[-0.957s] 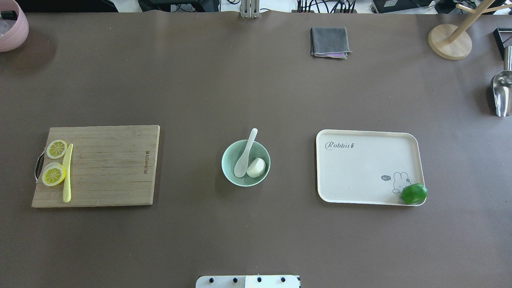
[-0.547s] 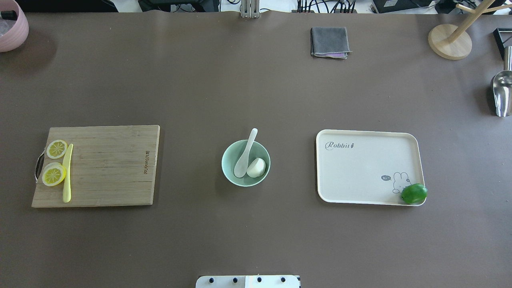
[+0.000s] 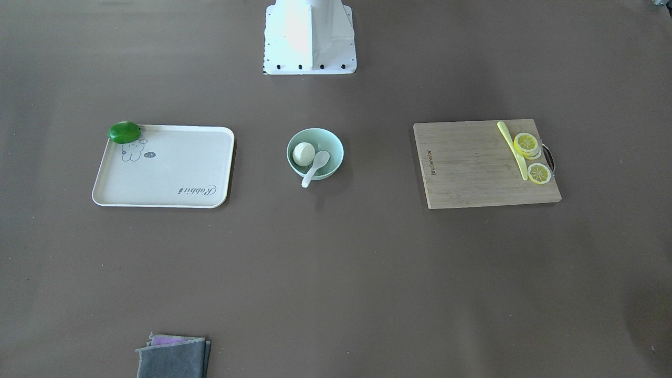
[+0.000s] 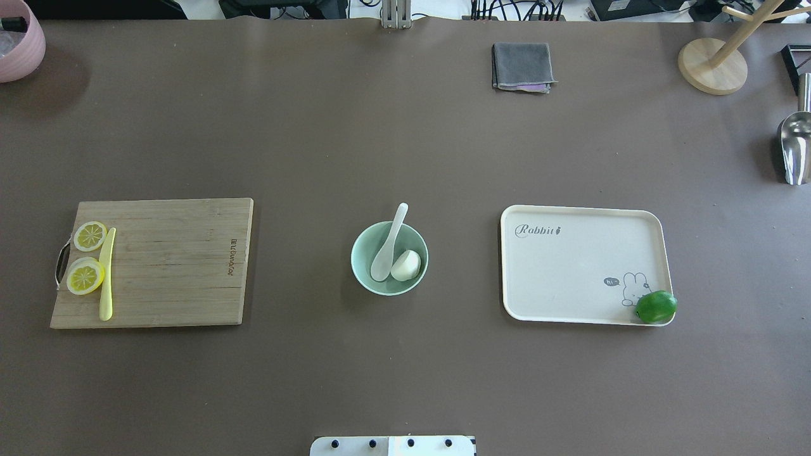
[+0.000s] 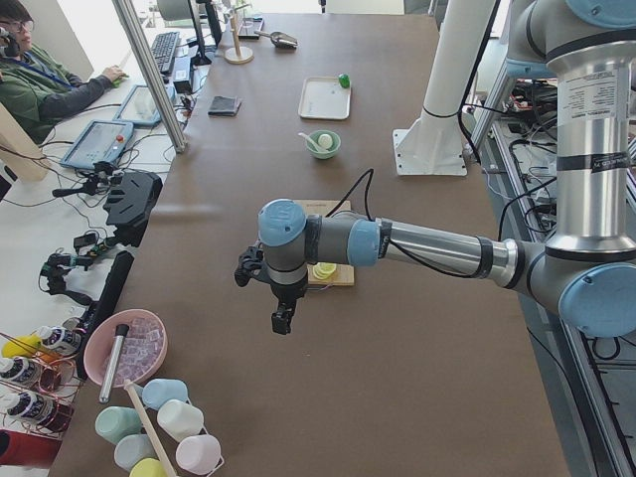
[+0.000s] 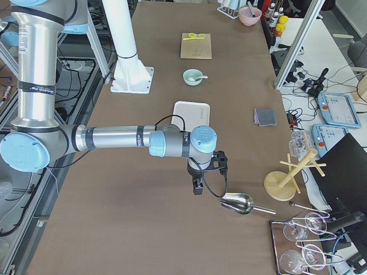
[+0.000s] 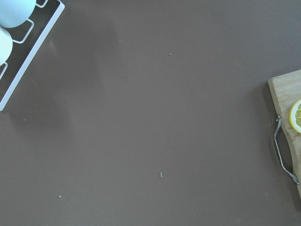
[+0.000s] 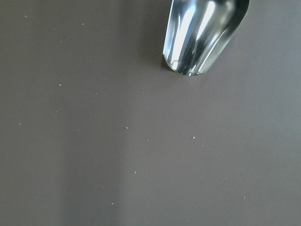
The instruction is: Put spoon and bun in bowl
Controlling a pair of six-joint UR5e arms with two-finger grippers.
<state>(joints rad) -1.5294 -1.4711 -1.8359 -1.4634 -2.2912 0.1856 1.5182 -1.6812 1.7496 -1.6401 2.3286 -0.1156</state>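
Observation:
The mint-green bowl (image 4: pixel 356 259) stands at the table's middle. The white spoon (image 4: pixel 391 237) lies in it, scoop down, its handle leaning over the far rim. The white bun (image 4: pixel 406 265) rests in the bowl beside the scoop. The front-facing view shows the same bowl (image 3: pixel 334 148), spoon (image 3: pixel 314 168) and bun (image 3: pixel 304 154). My left gripper (image 5: pixel 283 323) hangs above the table at its left end, far from the bowl. My right gripper (image 6: pixel 196 188) hangs near the right end. Both show only in the side views, so I cannot tell whether they are open or shut.
A wooden cutting board (image 4: pixel 171 263) with lemon slices (image 4: pixel 85 277) and a yellow-green knife (image 4: pixel 106 278) lies left of the bowl. A cream tray (image 4: pixel 570 272) with a green fruit (image 4: pixel 656 306) lies right. A grey cloth (image 4: pixel 522 66), metal scoop (image 4: pixel 794 149) and wooden stand (image 4: pixel 712 66) lie farther off.

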